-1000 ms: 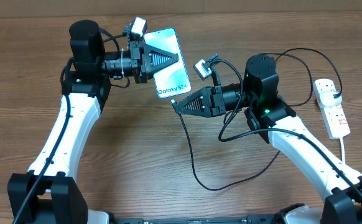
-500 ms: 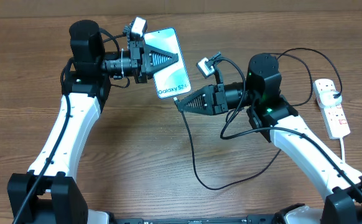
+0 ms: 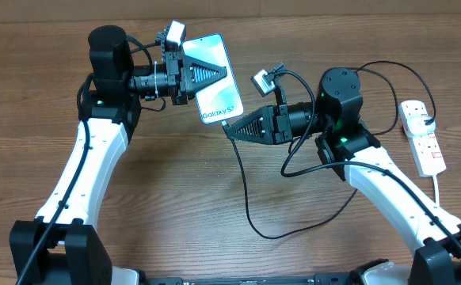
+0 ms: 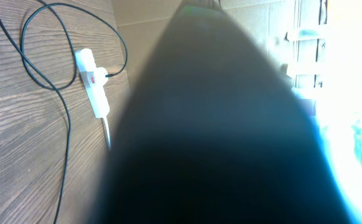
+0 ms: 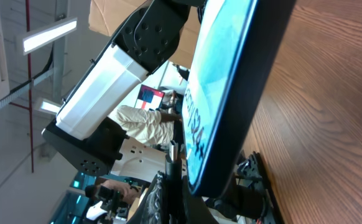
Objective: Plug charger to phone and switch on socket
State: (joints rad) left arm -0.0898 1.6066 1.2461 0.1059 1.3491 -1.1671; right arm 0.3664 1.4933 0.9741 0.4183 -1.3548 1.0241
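Phone [image 3: 215,99], screen lit, is held clear of the surface [image 3: 159,198] at far centre-left, clamped in the left end effector [image 3: 232,74]. It looks rigid, slick and breakable, best pinched across its edges. The right end effector [image 3: 228,133] is clenched on the charger [image 3: 243,194] at its stiff tip, just beside the phone's near edge, and the light, limp lead loops nearer. The socket [image 3: 422,136] lies at far right.
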